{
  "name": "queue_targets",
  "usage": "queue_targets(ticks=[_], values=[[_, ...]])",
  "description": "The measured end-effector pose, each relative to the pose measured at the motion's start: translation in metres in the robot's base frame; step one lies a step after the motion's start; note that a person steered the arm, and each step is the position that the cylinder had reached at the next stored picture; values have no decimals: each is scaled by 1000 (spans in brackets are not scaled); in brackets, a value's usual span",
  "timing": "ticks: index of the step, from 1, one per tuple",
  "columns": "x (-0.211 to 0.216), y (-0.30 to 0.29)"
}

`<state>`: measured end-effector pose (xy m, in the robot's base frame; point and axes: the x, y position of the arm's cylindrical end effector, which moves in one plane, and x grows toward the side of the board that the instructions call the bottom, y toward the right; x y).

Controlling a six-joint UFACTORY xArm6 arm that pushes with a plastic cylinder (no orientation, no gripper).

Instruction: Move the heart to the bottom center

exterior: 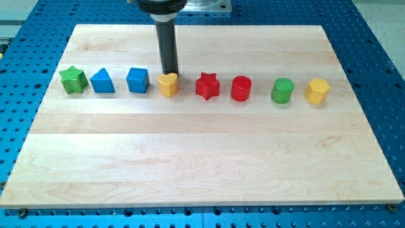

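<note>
The yellow heart (pixel 168 84) lies in a row of blocks across the upper part of the wooden board (pixel 202 164). My tip (pixel 169 73) stands right at the heart's top edge, on its side toward the view's top, touching or nearly touching it. The dark rod rises straight up from there to the view's top.
In the same row, from the view's left: green star (pixel 73 80), blue triangular block (pixel 102 82), blue cube (pixel 137 80), then right of the heart a red star (pixel 207 86), red cylinder (pixel 241 88), green cylinder (pixel 283 90), yellow hexagon (pixel 317 91).
</note>
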<state>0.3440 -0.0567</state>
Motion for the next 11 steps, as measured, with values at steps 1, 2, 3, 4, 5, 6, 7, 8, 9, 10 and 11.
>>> queue_targets(ticks=[1, 2, 3, 4, 5, 6, 7, 8, 9, 10, 11], values=[[11, -2], [75, 4], [97, -12], [139, -34], [168, -31], [172, -73], [216, -46], [215, -27], [219, -18], [215, -30], [186, -140]])
